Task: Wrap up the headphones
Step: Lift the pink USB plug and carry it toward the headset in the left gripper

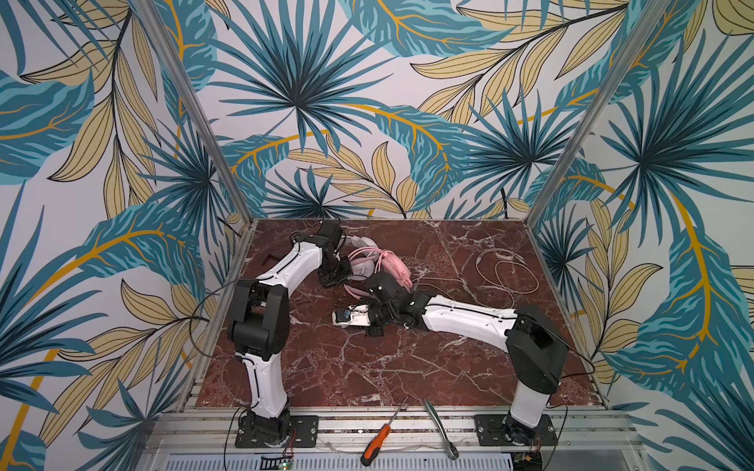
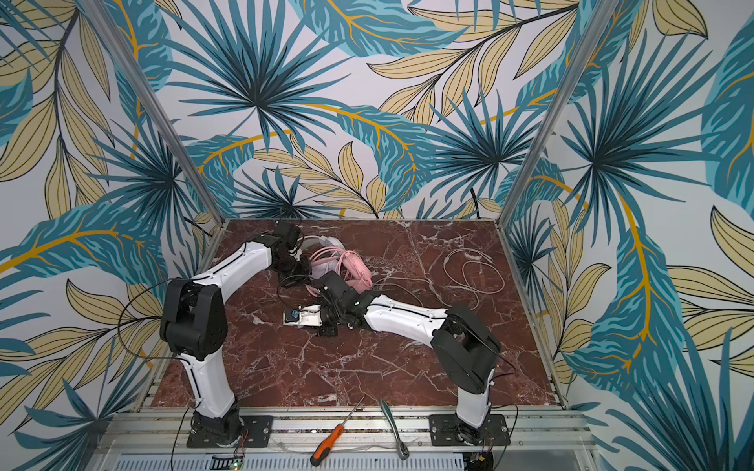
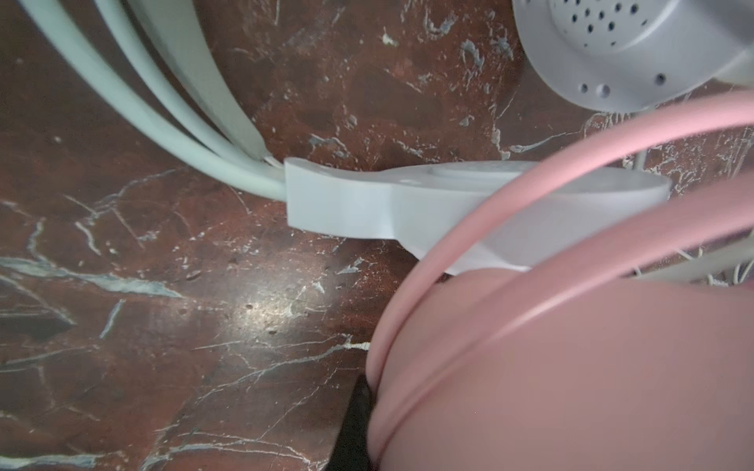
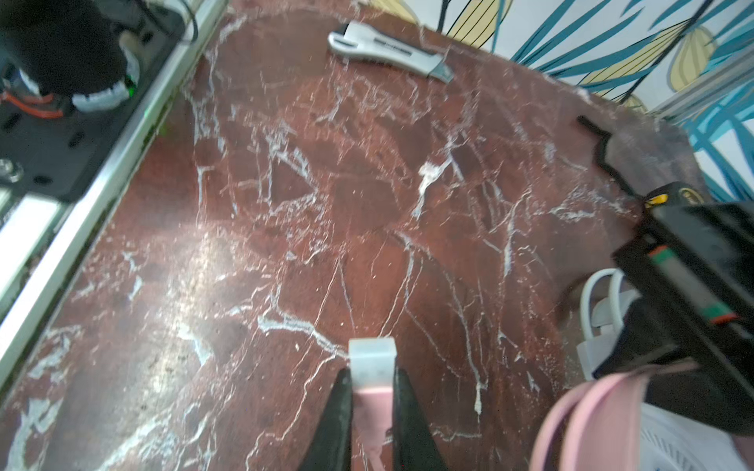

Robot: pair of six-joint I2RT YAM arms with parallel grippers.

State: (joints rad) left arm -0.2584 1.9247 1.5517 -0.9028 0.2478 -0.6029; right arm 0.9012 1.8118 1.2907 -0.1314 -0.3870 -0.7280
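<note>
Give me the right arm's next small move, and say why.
Probably carry the plug toward the pink headset and tuck it among the loops. The right gripper is shut on that plug, the pink cable already looks wound around the headset, and the left gripper sits shut against it.

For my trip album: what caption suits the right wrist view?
Right fingers pinch the pink plug, clear cap poking out, red marble table behind.

Text check | legible text, brands, numbers: none in any view | yellow label [image 4: 657, 199] on black housing [image 4: 693, 253]: print too blurred to read | wrench [image 4: 387, 48], screwdriver [image 1: 377, 443]: nothing readable
</note>
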